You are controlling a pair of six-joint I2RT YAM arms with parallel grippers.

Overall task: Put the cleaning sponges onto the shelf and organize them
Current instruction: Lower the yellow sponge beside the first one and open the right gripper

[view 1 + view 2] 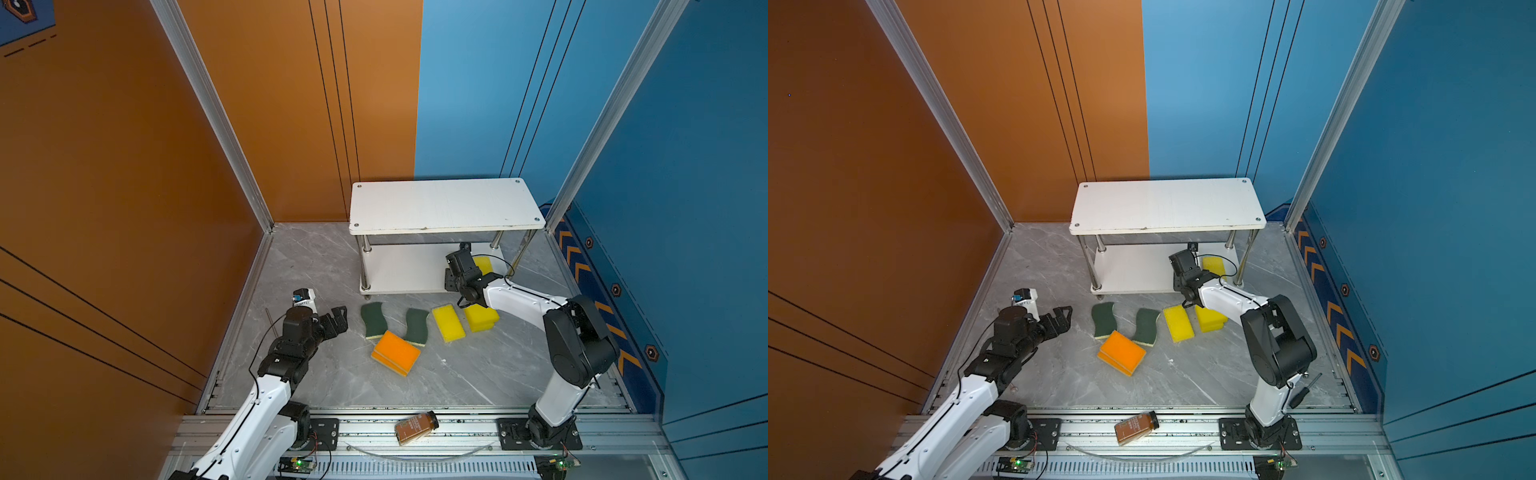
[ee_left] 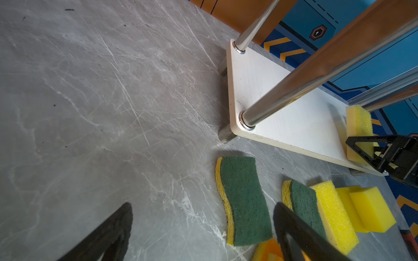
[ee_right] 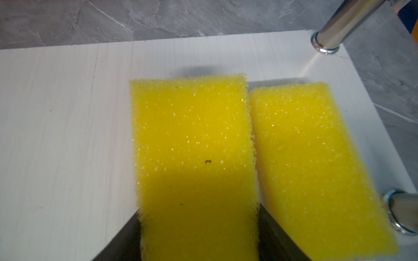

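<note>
Your right end effector (image 3: 199,217) pinches a yellow rectangular foam sponge (image 3: 192,135) on the lower board of the white chrome-posted shelf (image 3: 67,113), just beside another yellow sponge (image 3: 316,158). You are placing; next, release and withdraw. Your left end effector (image 1: 338,320) hangs spread.

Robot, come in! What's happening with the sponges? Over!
Left gripper open, above table. Right gripper shut on yellow sponge at lower board of shelf, beside second yellow sponge. Green sponges, orange stack wait on table. Nothing blocking.
</note>
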